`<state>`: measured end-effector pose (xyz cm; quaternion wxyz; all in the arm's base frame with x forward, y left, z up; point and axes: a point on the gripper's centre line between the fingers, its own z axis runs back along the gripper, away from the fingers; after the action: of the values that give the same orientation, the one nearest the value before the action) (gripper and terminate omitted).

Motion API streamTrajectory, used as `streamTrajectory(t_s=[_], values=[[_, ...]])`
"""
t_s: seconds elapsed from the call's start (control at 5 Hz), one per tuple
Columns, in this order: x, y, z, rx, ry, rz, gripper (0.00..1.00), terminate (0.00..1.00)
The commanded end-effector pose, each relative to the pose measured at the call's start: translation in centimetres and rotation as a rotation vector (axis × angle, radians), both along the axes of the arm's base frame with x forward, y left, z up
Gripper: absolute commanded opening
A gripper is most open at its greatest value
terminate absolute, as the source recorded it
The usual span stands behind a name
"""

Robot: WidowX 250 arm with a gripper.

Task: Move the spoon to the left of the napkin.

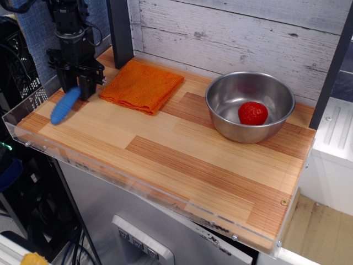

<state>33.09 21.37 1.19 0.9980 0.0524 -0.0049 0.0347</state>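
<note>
Woven cloth napkin (142, 85), shiny steel bowl (249, 106), wood-grain table (182, 160)

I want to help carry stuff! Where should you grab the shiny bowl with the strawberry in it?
Probably by the rim of the steel bowl, coming straight down from above. It sits upright and open, so one finger can slip inside the thin wall and one outside. The near or left rim looks easiest; the strawberry sits right of centre.

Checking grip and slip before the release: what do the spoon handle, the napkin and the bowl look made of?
Blue ribbed spoon handle: matte, likely plastic or rubber; blurred here. Folded orange napkin: woven cloth, with visible textured weave. Round silver bowl: shiny metal, probably steel, with reflections on its wall.
</note>
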Motion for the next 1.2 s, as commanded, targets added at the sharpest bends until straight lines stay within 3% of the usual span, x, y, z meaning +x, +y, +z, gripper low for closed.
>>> streamTrajectory(t_s=[0.0, 0.4, 0.6, 0.8, 1.0], values=[[-0.8, -0.3, 3.9, 0.019, -0.088, -0.027, 1.0, 0.0], [-4.0, -4.9, 9.9, 0.073, -0.199, -0.035, 1.0, 0.0], [-5.3, -8.3, 11.9, 0.033, -0.236, -0.144, 1.0, 0.0], [-5.2, -10.6, 12.6, 0.006, -0.211, -0.206, 1.0, 0.0], [-4.7, -11.2, 12.7, 0.0, -0.169, -0.17, 1.0, 0.0]])
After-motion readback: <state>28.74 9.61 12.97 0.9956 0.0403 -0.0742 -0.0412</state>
